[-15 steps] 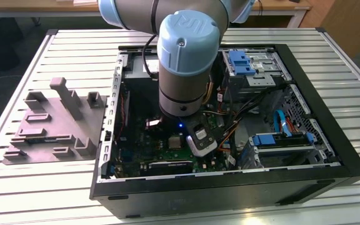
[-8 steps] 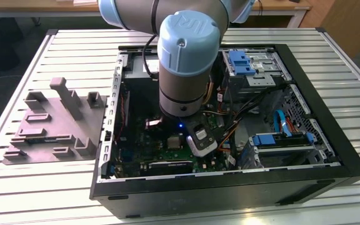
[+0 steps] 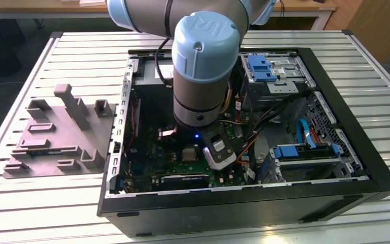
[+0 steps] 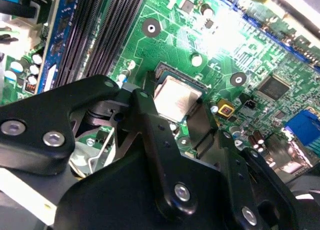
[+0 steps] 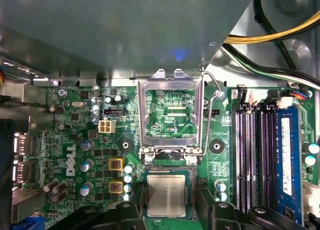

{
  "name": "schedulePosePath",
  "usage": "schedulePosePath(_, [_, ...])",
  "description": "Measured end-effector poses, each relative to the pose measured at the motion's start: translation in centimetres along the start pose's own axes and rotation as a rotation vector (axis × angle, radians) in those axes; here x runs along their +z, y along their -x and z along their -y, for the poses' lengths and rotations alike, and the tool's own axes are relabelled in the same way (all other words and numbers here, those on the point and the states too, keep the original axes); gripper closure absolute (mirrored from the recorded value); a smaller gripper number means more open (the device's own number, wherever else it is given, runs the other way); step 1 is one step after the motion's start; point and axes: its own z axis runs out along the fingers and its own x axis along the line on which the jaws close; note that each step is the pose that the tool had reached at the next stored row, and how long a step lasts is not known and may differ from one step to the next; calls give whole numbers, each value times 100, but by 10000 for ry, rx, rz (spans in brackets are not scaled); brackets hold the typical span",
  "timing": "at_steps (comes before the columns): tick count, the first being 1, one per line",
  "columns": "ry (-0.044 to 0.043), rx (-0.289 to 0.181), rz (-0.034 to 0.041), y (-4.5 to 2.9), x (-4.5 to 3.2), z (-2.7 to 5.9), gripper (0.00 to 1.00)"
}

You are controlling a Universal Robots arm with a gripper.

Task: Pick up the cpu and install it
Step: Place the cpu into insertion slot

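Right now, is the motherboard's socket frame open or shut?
Open. In the first wrist view the socket frame is swung back, and the cpu lies uncovered beside it.

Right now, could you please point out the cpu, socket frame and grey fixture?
cpu (image 5: 166,195): first wrist view, metal top.
socket frame (image 5: 170,79): first wrist view, bar farthest from cpu.
grey fixture (image 3: 54,131): exterior view, flat base.
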Motion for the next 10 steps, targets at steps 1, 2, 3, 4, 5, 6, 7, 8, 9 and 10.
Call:
schedulePosePath(1, [7, 0, -13, 3, -7, 0, 47])
schedulePosePath(2, [20, 1, -24, 5, -9, -1, 47])
schedulePosePath(3, [30, 2, -33, 7, -11, -1, 47])
schedulePosePath(4, [34, 2, -41, 9, -14, -1, 47])
schedulePosePath(5, [36, 3, -46, 9, -17, -1, 47])
schedulePosePath(6, [39, 3, -51, 10, -18, -1, 47])
schedulePosePath(7, [40, 1, -55, 15, -18, -1, 47])
schedulePosePath(8, [39, 2, -57, 18, -19, -1, 47])
schedulePosePath(9, [38, 3, -58, 20, -18, -1, 47])
schedulePosePath(10, [39, 3, -58, 23, -16, -1, 47])
